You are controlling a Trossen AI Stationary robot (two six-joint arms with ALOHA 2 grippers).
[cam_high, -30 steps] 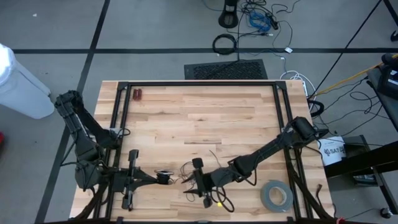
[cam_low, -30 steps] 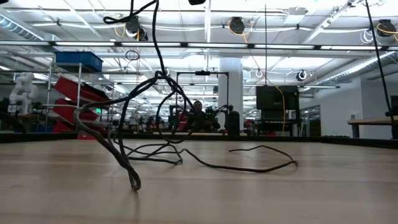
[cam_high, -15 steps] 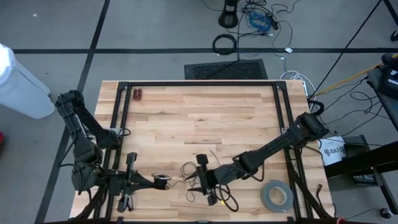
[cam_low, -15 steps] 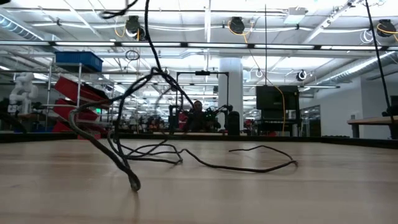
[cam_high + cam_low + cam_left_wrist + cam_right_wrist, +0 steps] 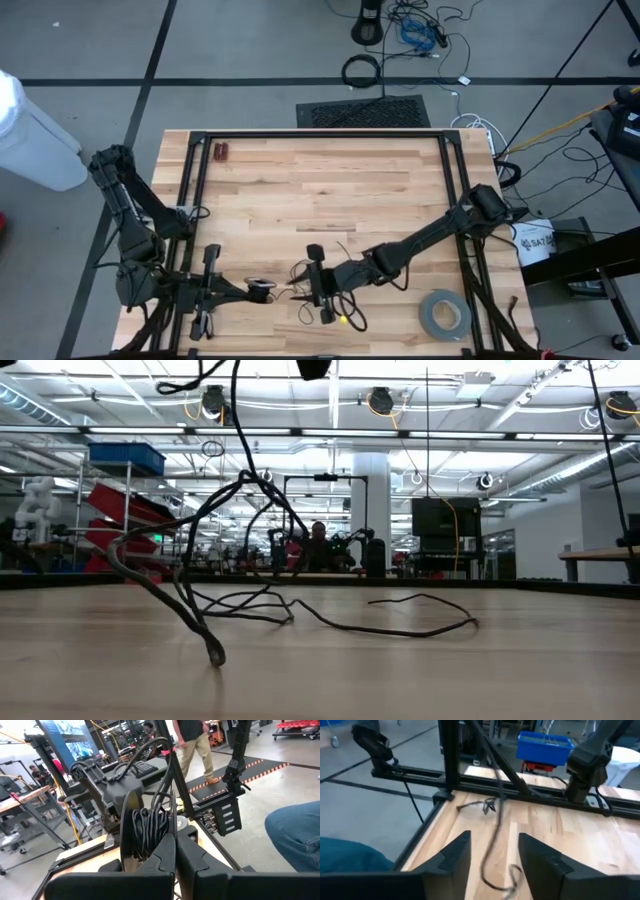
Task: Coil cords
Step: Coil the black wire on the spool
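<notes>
While both arms are working near the table's front edge:
Cord [image 5: 262, 288]: small bundle being pinched in left gripper [image 5: 258, 290].
Loose strands: trailing toward right gripper [image 5: 300, 284], fingers parted, just beside the bundle.

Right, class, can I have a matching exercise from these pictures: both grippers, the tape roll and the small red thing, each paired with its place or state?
Things:
1. left gripper
2. right gripper
3. grey tape roll
4. small red object

Places or states:
A. open, a loose strand running between its fingers
B. in the table corner on the left arm's side, away from both grippers
C. shut on the coiled cord bundle
D. flat near the table edge on the right arm's side

Pairs: 1-C, 2-A, 3-D, 4-B
</notes>
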